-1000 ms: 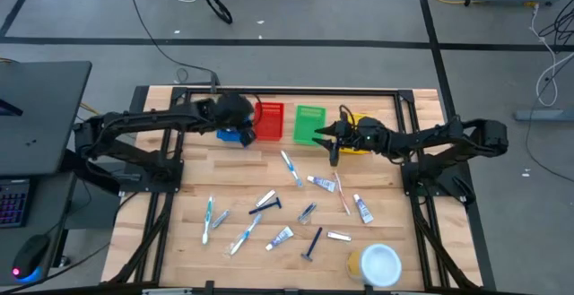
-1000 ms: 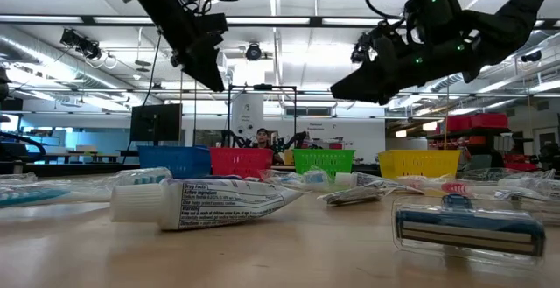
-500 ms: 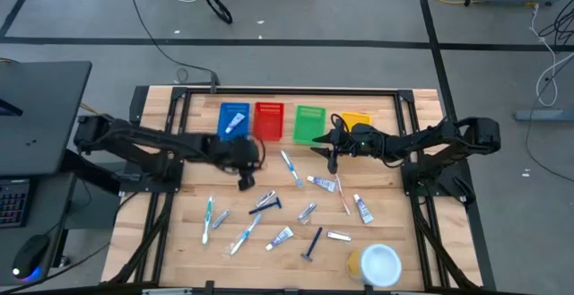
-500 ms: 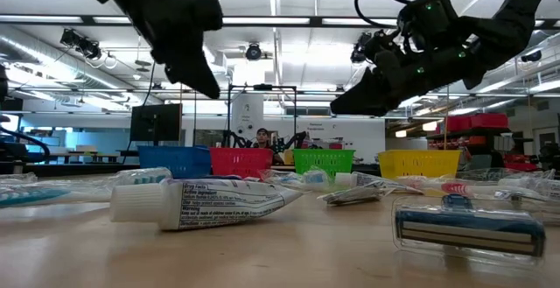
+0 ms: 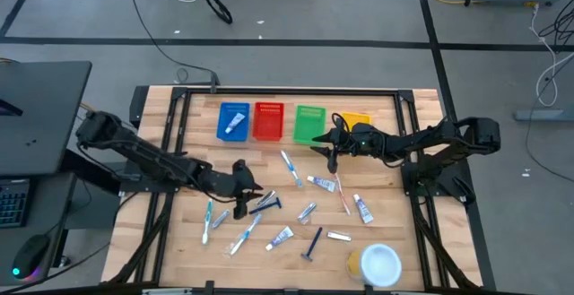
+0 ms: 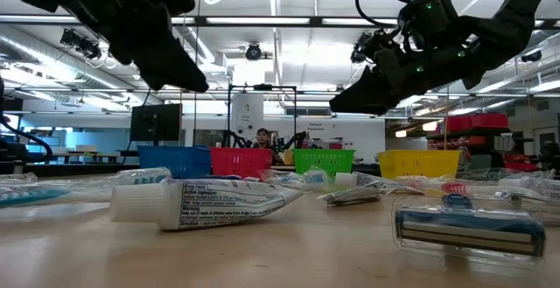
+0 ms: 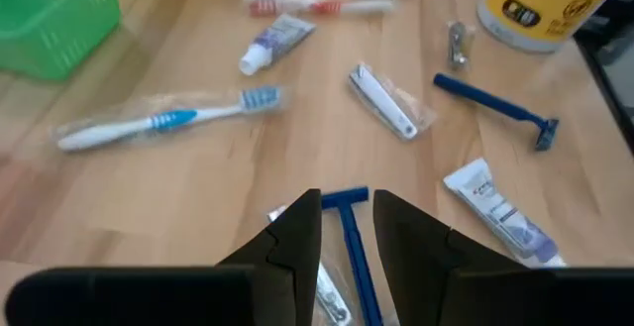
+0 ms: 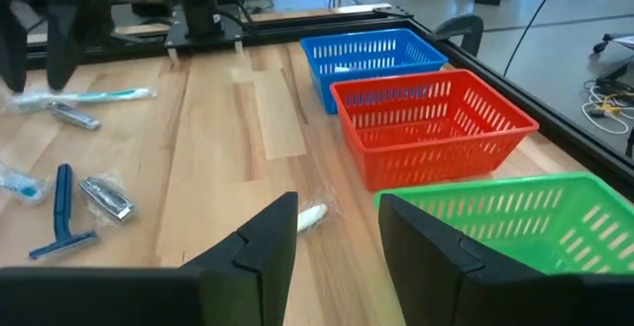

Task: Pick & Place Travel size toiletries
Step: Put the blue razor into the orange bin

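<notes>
From above, the left tool (image 5: pixel 240 198) hangs low over the desk (image 5: pixel 206 143) among the scattered toiletries, beside a dark razor (image 5: pixel 265 204). Its wrist camera fills in what that view cannot: the two fingers (image 7: pixel 302 229) stand a little apart with nothing between them, poised over the razor's blue head (image 7: pixel 344 199), the handle running back under them. Past it lie a bagged toothbrush (image 7: pixel 163 120), a small tube (image 7: pixel 275 44), a second razor (image 7: pixel 492 109) and another tube (image 7: pixel 500 212).

The right tool (image 5: pixel 330 147) hovers in front of the green basket (image 5: pixel 309 123), jaws spread and empty (its own camera shows clear desk between the fingers (image 8: pixel 267 235)). That camera also catches a white cap (image 8: pixel 311 216) just beyond the fingers; what it belongs to I cannot tell.

The overhead view looks into the baskets: a white-and-blue tube (image 5: pixel 235 123) lies in the blue basket (image 5: pixel 234 107), while the red basket (image 5: pixel 268 121) and the green one show bare floors. The yellow basket (image 5: pixel 357 117) is partly covered by the right arm.

The low view gives a big tube (image 6: pixel 201 203) and a razor head (image 6: pixel 466 228) up close, with both tools dark overhead. The baskets' contents are hidden there, and a person (image 6: pixel 261 136) shows small beyond the desk.
</notes>
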`<state>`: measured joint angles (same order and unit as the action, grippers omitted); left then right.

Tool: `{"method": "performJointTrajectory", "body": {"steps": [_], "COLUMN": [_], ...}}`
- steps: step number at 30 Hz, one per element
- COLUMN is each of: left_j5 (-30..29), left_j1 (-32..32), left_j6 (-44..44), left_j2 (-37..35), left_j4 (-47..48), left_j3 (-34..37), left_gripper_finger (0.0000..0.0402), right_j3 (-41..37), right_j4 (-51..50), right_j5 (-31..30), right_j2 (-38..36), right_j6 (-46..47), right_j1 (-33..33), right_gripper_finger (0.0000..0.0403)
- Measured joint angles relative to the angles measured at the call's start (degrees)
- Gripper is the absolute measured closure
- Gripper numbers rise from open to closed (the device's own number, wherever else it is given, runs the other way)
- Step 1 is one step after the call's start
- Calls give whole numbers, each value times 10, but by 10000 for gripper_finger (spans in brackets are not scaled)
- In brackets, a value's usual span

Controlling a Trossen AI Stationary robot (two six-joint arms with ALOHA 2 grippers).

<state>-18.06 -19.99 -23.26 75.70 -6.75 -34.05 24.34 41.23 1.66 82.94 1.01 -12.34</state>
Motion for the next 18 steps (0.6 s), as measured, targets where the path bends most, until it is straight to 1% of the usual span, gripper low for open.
{"method": "performJointTrajectory", "body": {"steps": [2, 5, 10, 15, 18], "left_j5": [-2, -2, -2, 10, 10], "left_j1": [-9, -17, -19, -19, -19], "left_j6": [-1, -1, -1, -1, 0], "left_j2": [19, 65, 131, 196, 222], "left_j4": [-4, -37, -109, -188, -199], "left_j3": [2, 2, 2, 2, 2], "left_gripper_finger": [299, 299, 299, 299, 299], "right_j3": [1, 7, 16, 21, 23], "right_j4": [1, 2, 2, 3, 2], "right_j5": [0, -1, -1, 0, -1], "right_j2": [0, 0, 0, 0, 0], "right_j6": [-6, -10, -11, -35, -49], "right_j1": [0, 0, 0, 0, 0], "right_gripper_finger": [248, 248, 248, 248, 248]}}
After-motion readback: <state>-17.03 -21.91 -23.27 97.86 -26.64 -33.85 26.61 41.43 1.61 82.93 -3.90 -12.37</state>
